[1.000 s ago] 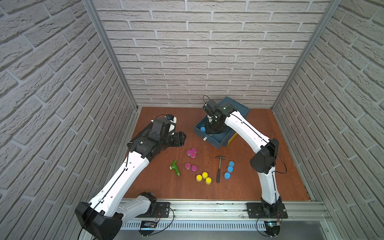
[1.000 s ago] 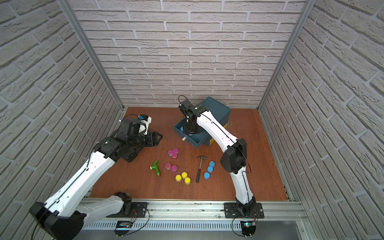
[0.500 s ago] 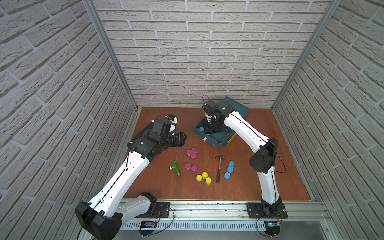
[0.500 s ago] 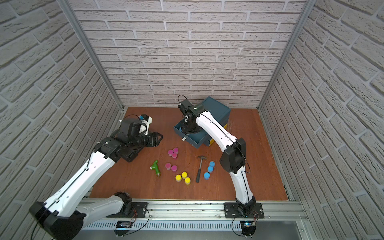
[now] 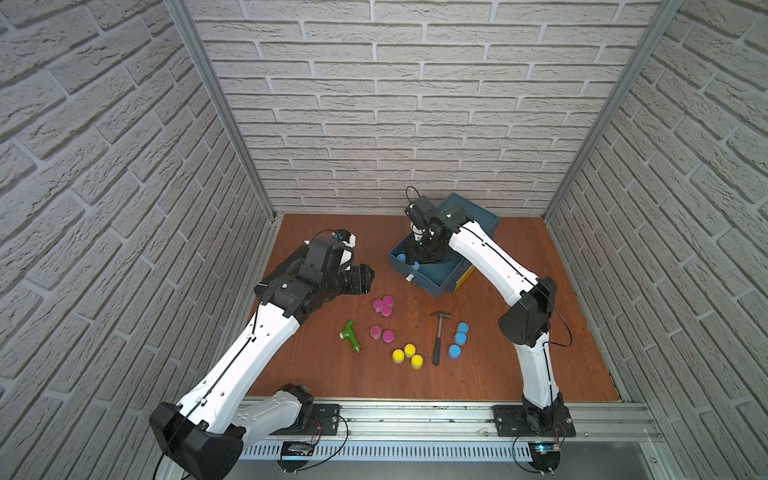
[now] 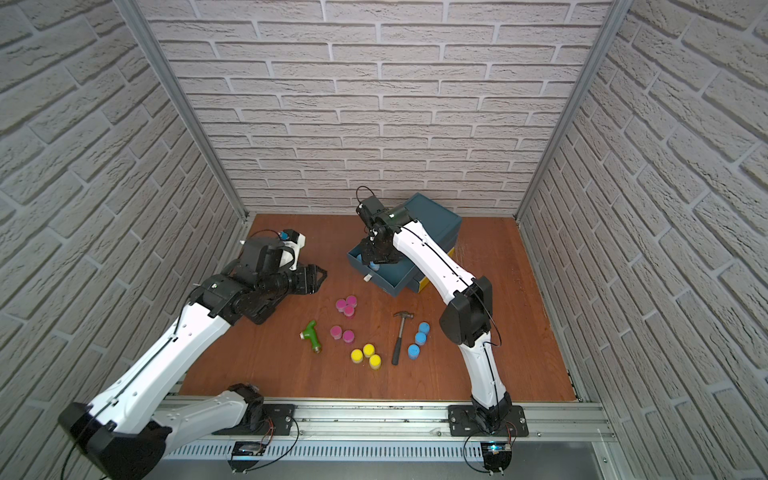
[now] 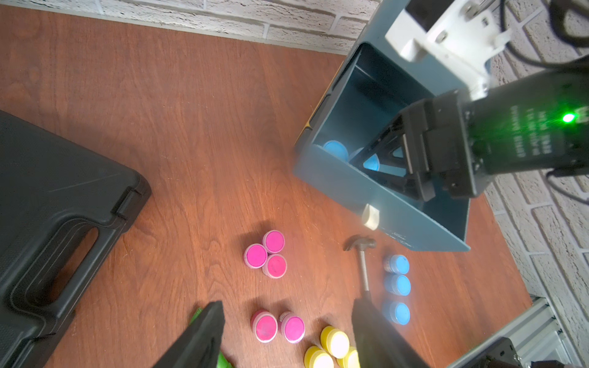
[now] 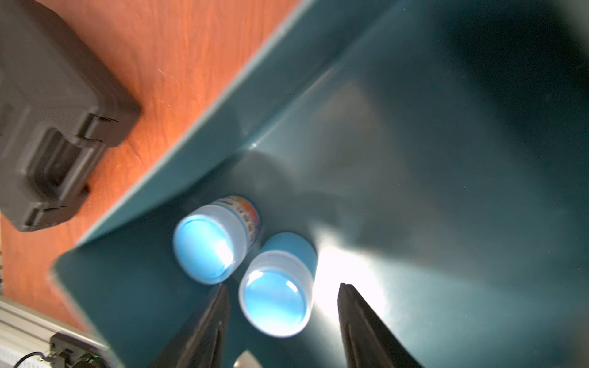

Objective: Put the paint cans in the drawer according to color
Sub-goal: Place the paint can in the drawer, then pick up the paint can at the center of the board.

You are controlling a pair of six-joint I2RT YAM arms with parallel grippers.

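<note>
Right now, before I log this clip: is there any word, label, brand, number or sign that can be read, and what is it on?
No text here is legible.
Black housing on the right arm: rows of white print beside a green light, too blurred to read.
Blue paint can in the drawer: orange and white side label, too blurred to read.

Legible markings: none you are managing to read.
White lettering is running in rows beside a green light (image 7: 568, 118) on the right arm's black wrist housing (image 7: 522, 137), too blurred for you to read. A blue paint can (image 8: 210, 248) in the drawer (image 8: 414, 127) is carrying an orange-printed paper label (image 8: 247, 212), equally unreadable.
</note>
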